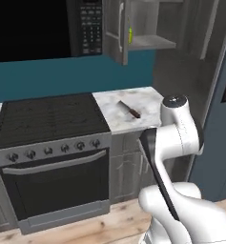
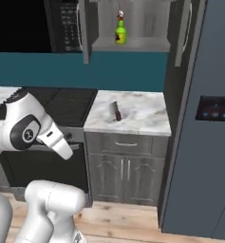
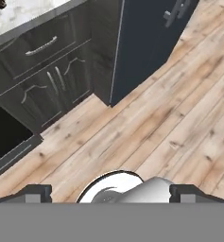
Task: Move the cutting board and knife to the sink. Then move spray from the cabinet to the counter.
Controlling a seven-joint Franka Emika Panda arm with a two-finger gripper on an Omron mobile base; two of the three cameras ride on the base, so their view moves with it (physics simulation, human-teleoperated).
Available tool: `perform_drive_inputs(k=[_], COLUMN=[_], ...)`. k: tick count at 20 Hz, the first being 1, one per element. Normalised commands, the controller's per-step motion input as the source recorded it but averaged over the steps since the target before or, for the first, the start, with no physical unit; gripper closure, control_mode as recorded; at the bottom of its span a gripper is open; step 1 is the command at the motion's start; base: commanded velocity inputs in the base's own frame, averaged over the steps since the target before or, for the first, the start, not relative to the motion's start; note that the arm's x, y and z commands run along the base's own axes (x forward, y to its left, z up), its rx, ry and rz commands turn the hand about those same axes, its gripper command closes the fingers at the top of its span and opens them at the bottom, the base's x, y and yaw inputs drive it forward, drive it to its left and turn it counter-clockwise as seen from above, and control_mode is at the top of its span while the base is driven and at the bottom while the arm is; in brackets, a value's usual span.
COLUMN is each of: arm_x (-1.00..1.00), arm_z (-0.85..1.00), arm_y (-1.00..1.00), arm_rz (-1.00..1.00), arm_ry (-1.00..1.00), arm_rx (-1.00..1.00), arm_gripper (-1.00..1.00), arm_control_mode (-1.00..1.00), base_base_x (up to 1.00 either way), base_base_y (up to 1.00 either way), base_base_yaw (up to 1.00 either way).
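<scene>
The knife (image 1: 129,109) (image 2: 117,111) lies on the marble counter (image 1: 150,101) (image 2: 145,116), right of the stove, its dark handle toward the front edge. Above it the cabinet (image 1: 152,42) (image 2: 133,45) stands with its door swung open, and the green spray (image 2: 120,31) (image 1: 130,34) stands upright on the inner shelf. My arm is folded low in front of the counter. In the hand view my gripper (image 3: 111,194) points down at the wooden floor, open wide, with nothing between its fingertips (image 3: 38,193). The cutting board and the sink are out of view.
A black stovetop and oven (image 1: 47,119) sit left of the counter, with a black microwave (image 1: 88,26) above. A tall dark fridge (image 2: 204,118) stands right of the counter. Grey drawer and cabinet fronts (image 3: 38,47) are below it, over wooden floor (image 3: 170,118).
</scene>
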Motion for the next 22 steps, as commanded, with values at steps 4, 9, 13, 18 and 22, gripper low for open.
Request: perform_drive_inputs(k=[4,9,13,18,22], arm_x=[0.00,0.00,0.00,0.00,0.00], arm_z=[0.00,0.00,0.00,0.00,0.00], arm_y=[0.00,0.00,0.00,0.00,0.00], arm_rz=[0.00,0.00,0.00,0.00,0.00], arm_ry=[0.00,0.00,0.00,0.00,0.00], arm_rx=[0.00,0.00,0.00,0.00,0.00], arm_gripper=[-1.00,-1.00,-1.00,-1.00,-1.00], arm_control_mode=[1.00,1.00,1.00,1.00,1.00], base_base_x=[0.69,0.52,0.64,0.56,0.36], base_base_y=[-0.83,-0.29,-0.23,-0.30,-0.46], base_base_yaw=[0.43,0.23,0.15,0.13,0.07])
